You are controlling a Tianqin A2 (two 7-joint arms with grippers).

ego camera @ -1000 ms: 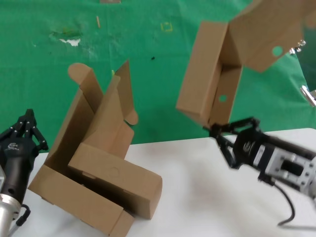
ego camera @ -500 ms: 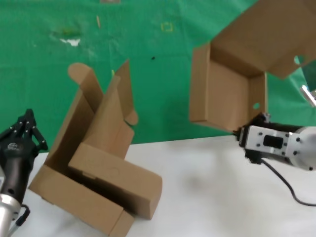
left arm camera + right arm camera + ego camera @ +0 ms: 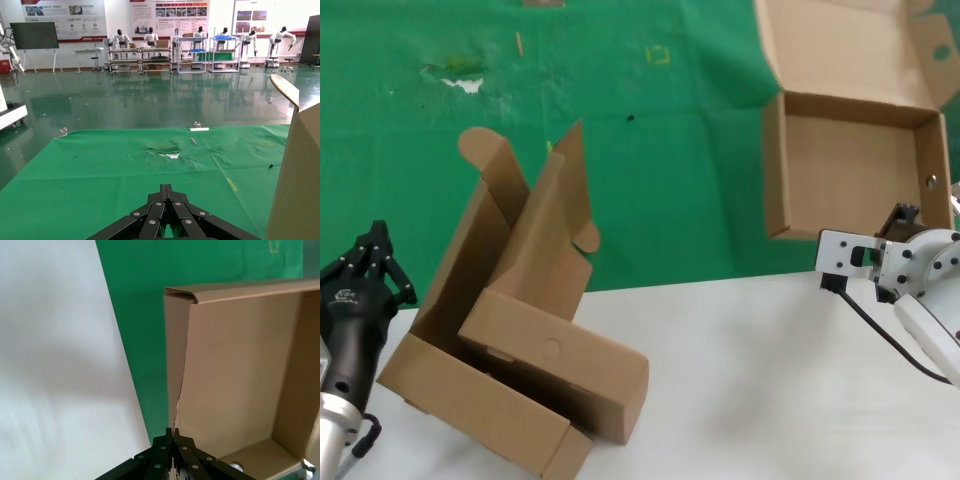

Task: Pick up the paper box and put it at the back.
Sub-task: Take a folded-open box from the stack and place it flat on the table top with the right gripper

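The paper box (image 3: 850,170) is a shallow brown mailer, held in the air at the right over the green cloth (image 3: 650,150), its open inside facing me and its lid (image 3: 830,45) standing up above it. My right gripper (image 3: 902,218) is shut on the box's wall at its lower right corner. The right wrist view shows that gripper (image 3: 173,432) pinching the wall's edge of the box (image 3: 235,375). A small yellow square outline (image 3: 658,55) lies far back on the cloth. My left gripper (image 3: 378,240) is shut and empty, parked at the left; it also shows in the left wrist view (image 3: 167,189).
A tall brown carton with a rounded flap (image 3: 510,250) leans at the left, with a long brown carton with a circle outline (image 3: 555,365) against it, both on the white tabletop (image 3: 750,380). Whitish scuffs (image 3: 460,80) mark the cloth at the back left.
My right gripper has swung the paper box down and to the right and turned it, so its open inside now faces me. The left arm has not moved.
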